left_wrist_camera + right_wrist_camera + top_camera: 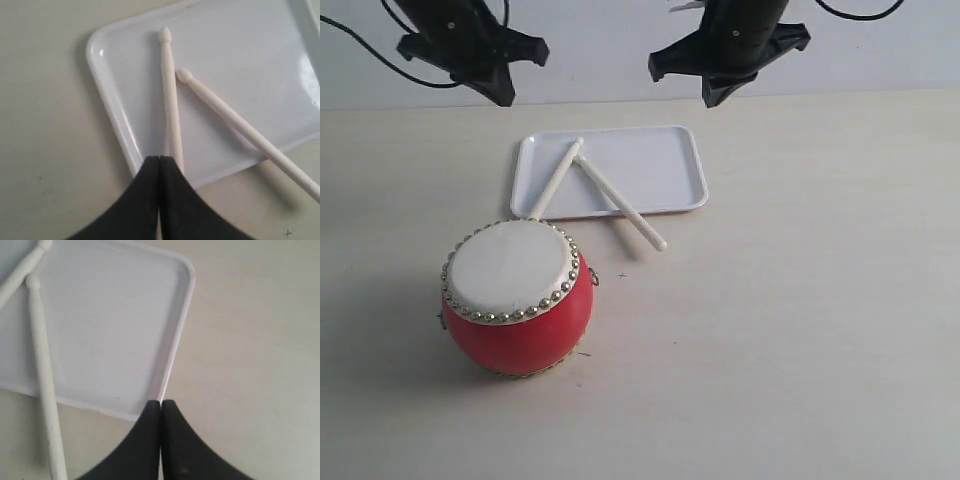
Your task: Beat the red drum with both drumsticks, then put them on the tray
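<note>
The red drum [517,290] stands upright on the pale table [800,340], nearer the front than the white tray [660,170] and just beside its near left corner. The 2 drumsticks [620,205] lie across the tray in a V, their bead tips close together on the tray floor and their butt ends poking out over the near rim. The stick nearer the drum [556,180] runs to the drum's top edge; I cannot tell if it touches. The other stick [625,210] slants out onto the table.

The left gripper [503,97] hangs above the tray's far left corner, its fingers pressed together on nothing. The right gripper [713,97] hangs above the far right corner, likewise closed and empty.
</note>
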{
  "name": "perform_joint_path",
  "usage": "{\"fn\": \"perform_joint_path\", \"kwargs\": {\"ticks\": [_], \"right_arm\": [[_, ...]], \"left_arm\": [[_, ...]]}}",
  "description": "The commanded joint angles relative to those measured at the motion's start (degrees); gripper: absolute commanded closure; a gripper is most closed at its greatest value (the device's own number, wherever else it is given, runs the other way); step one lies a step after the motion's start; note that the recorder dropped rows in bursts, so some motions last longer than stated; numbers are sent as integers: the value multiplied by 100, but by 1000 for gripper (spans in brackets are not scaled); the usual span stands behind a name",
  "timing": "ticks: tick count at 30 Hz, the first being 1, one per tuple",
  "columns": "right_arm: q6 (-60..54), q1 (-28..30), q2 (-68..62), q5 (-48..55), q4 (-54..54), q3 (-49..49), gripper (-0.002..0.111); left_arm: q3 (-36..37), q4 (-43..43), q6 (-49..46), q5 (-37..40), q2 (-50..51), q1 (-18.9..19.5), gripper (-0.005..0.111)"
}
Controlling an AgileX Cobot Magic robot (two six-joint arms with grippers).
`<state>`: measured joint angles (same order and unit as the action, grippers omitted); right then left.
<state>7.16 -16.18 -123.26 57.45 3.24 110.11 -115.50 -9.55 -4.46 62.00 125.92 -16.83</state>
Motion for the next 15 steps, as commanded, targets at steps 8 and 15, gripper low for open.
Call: {"fn": "perform_joint_path", "kwargs": {"ticks": [8, 15], "right_arm": [[-6, 727, 1807, -591, -230, -2263, 108], [59, 782, 3901, -2272, -324, -4234, 108]], "left_arm": [[2441, -430, -54, -543, -1946, 937, 107], [4608, -439, -76, -2360, -4463, 1231, 107]]}}
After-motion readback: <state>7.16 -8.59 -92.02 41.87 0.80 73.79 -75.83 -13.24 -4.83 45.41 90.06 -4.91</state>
